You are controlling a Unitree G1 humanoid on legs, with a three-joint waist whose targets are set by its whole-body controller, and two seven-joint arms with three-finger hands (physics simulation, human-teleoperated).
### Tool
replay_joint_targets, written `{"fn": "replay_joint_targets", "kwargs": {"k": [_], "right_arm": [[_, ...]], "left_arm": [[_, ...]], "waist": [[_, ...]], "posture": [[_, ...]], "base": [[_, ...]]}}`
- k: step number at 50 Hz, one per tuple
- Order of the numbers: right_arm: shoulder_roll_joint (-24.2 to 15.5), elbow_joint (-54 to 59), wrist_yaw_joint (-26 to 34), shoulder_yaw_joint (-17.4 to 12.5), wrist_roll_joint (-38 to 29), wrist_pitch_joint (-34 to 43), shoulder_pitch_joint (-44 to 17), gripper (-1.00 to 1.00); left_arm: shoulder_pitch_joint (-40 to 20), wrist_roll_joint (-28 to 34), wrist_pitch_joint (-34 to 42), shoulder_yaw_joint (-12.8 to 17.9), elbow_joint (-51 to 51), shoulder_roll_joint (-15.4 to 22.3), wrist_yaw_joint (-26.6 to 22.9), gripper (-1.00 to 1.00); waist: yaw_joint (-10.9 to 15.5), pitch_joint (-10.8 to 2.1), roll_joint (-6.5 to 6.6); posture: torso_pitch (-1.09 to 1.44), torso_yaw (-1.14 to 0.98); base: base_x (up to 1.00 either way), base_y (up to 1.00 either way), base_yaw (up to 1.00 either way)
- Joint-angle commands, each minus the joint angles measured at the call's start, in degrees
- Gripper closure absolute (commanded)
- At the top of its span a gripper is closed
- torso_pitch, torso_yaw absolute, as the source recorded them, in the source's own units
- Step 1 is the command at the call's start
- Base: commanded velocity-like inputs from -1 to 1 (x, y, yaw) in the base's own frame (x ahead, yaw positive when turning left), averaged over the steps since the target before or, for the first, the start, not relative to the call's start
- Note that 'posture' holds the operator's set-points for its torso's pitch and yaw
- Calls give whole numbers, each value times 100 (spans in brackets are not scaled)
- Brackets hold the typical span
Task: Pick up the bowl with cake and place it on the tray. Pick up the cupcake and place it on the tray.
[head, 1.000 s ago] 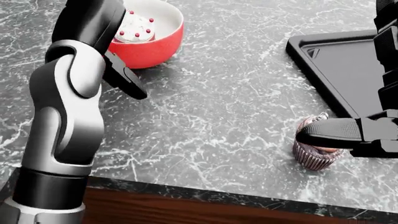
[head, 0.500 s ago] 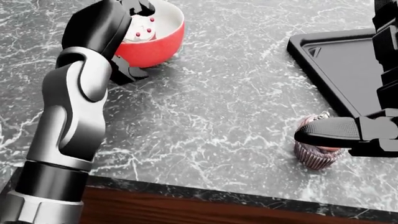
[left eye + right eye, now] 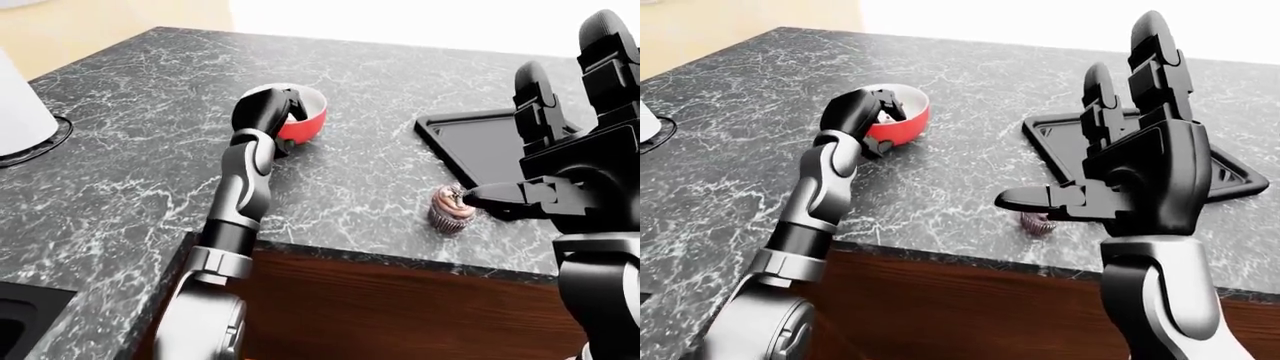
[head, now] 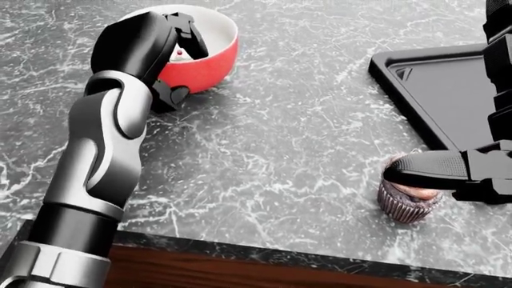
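The red bowl (image 4: 209,67) with the white cake in it stands at the head view's top left. My left hand (image 4: 184,69) grips its left wall: the fingers (image 4: 189,33) hook over the rim and hide most of the cake, and the thumb presses the outside. The cupcake (image 4: 406,205), in a dark ribbed wrapper, sits near the counter's edge at the lower right. My right hand (image 3: 1090,142) hovers open there, fingers pointing up, its thumb (image 4: 424,169) stretched across the cupcake's top. The black tray (image 4: 448,90) lies at the upper right, with nothing on it.
The dark marble counter (image 4: 280,150) ends in an edge with brown wood below (image 3: 400,307). A white object (image 3: 20,105) on a dark round base stands at the left-eye view's far left. A black recess (image 3: 20,319) shows at that view's bottom left.
My left hand has shifted a little at the bowl, and its fingers have curled over the rim into the bowl. The right hand has stayed over the cupcake.
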Motion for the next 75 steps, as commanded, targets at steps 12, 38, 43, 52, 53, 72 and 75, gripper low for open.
{"fn": "replay_joint_targets", "kwargs": {"k": [12,38,43,52,53,72,75], "right_arm": [[-84,-85,-3,-93,18,-178,-110,-100],[-9,-54,82,-35,-100,-211,-74,-100],[-31,-77,88,-79,-66,-182,-66,-100],[-410,28,397,-460,199,26,8,-100],[-501,28,479,-487,237,103,17,-100],[-2347,23,1041,-870,926,1650,-851,-100],[-2597,34,1432,-797,622,1837,-993,-100]], "left_arm": [[-475,75,63,-38,809,9,349,13],[-730,161,529,101,-822,137,-835,100],[-783,252,802,119,-1700,148,-1499,100],[-708,549,1328,103,-3363,4,-2881,100],[-691,558,1368,108,-3481,-20,-2984,100],[-530,804,1316,111,-3979,-94,-3352,100],[-544,796,1283,129,-3942,-59,-3322,100]], "waist": [[-11,-92,-25],[-21,-90,-46],[-20,-77,-46],[-8,-11,-66],[-4,-4,-69],[49,127,-204],[58,138,-218]], "posture": [[0,0],[0,0],[0,0],[0,0],[0,0],[0,0],[0,0]], "base": [[0,0,0],[0,0,0],[0,0,0],[0,0,0],[0,0,0],[0,0,0],[0,0,0]]}}
